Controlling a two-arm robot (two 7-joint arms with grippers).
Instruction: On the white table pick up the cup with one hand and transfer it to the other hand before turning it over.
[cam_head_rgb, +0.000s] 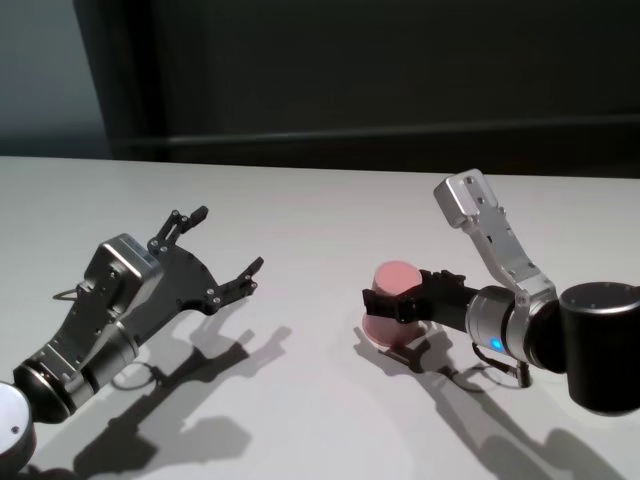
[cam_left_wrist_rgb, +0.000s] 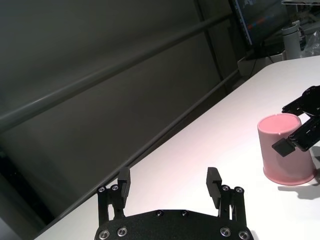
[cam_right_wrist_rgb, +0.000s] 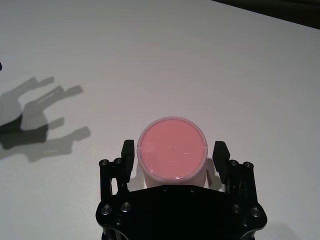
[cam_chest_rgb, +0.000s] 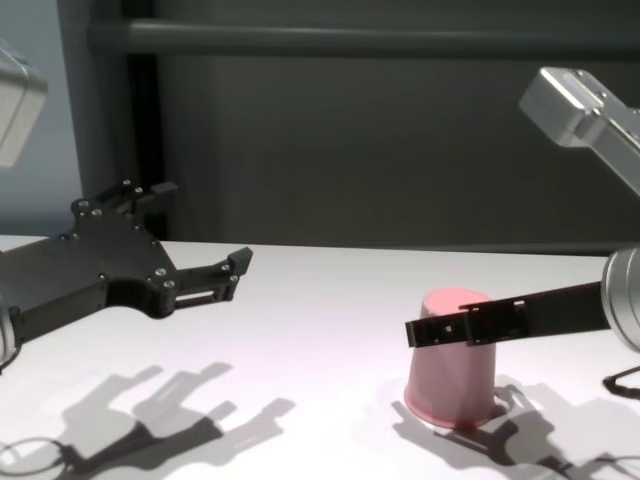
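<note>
The cup (cam_right_wrist_rgb: 171, 148) stands upside down on the surface (cam_head_rgb: 320, 200), the right hand (cam_right_wrist_rgb: 172, 155) spread around it, having just let go of it. The pickup is over. Next it should draw back and leave the cup standing; the left hand (cam_head_rgb: 228, 245) hangs spread, well apart.

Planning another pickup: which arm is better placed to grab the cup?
Right. The right gripper already straddles the cup, fingers open on either side; the left gripper hovers open, well apart.

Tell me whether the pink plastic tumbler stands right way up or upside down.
Upside down: the pink plastic tumbler rests on the white table with its flared rim down and closed base up, between the right tool's open fingers.
</note>
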